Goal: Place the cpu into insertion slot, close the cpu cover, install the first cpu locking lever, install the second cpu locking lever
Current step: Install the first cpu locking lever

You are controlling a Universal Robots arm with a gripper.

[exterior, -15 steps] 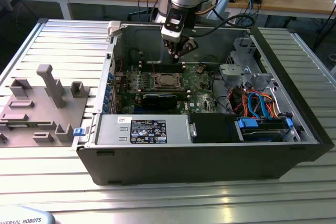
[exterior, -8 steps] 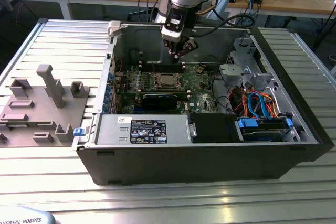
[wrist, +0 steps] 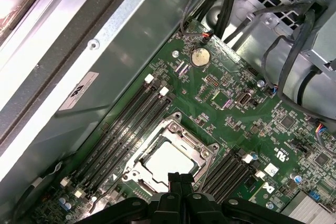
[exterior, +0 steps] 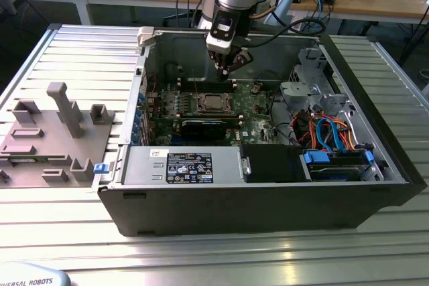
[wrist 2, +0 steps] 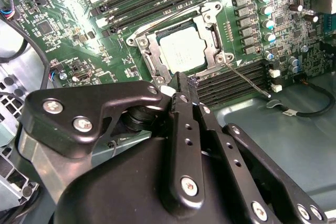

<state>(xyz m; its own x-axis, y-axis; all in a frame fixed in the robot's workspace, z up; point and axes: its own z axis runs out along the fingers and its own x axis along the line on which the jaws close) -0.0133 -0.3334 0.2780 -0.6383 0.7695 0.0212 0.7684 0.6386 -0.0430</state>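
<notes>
Gripper: the gripper (exterior: 231, 66) hangs inside the open computer case (exterior: 268, 199), well above the motherboard (exterior: 258, 108), over the socket.
Grip: in both wrist views the two fingertips (wrist: 175, 178) are pressed together with nothing between them, so the gripper is clenched and empty.
Cpu: the cpu (wrist 2: 182, 51) lies flat in the insertion slot (wrist 2: 149, 61) near the middle of the motherboard, its dull silver top showing square and level.
Cover: the cpu cover (wrist 2: 209, 35) looks folded down around the chip, with the metal top showing through its cut-out.
Lever: a thin locking lever (wrist 2: 247, 80) runs out from one corner of the frame, slanting across the memory slots (wrist 2: 236, 72) toward the motherboard's edge. It looks unlatched.
Other lever: cannot tell whether it is hooked down.
Nearest thing: the fingertips hover a few cm above the cover. They do not touch it.
Done, by my reading: chip seated, cover closed.
Left, by my reading: at least the lever that juts out, and possibly both, since neither shows clearly as locked.
</notes>
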